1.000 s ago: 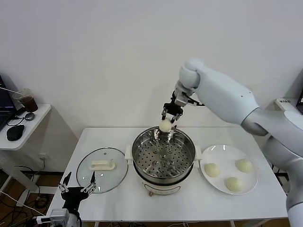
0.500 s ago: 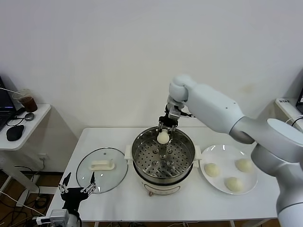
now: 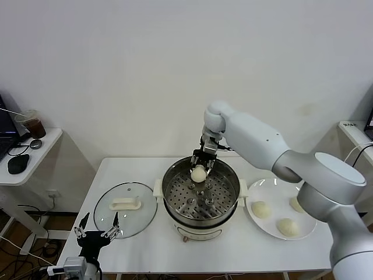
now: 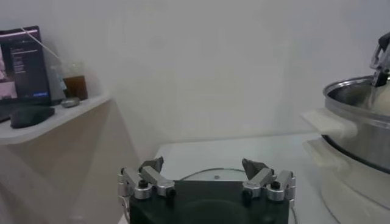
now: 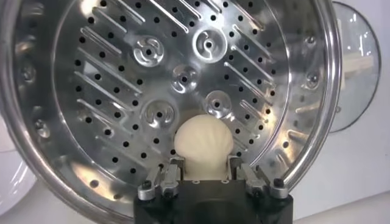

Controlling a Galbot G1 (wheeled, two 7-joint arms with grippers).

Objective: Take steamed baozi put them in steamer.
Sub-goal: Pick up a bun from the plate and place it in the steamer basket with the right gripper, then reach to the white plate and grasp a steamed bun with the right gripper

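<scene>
The steel steamer (image 3: 201, 195) with its perforated tray (image 5: 177, 91) stands mid-table on a white base. My right gripper (image 3: 200, 170) is opening to release one cream-white baozi (image 3: 199, 173) inside the steamer's far rim, just above the tray; the right wrist view shows the baozi (image 5: 203, 145) between the fingers (image 5: 172, 169). Three more baozi (image 3: 261, 209) (image 3: 301, 203) (image 3: 287, 227) lie on the white plate (image 3: 263, 189) to the right. My left gripper (image 3: 96, 233) is open and empty, parked low off the table's front left corner; in the left wrist view it (image 4: 206, 176) faces the lid.
A round glass lid (image 3: 125, 209) with a white handle lies left of the steamer. A side table (image 3: 23, 157) with a drink cup and a mouse stands far left. The white wall is close behind the table.
My right gripper has carried the baozi down from above the steamer's far rim into the pot, and the arm has swung lower. The left arm has not moved.
</scene>
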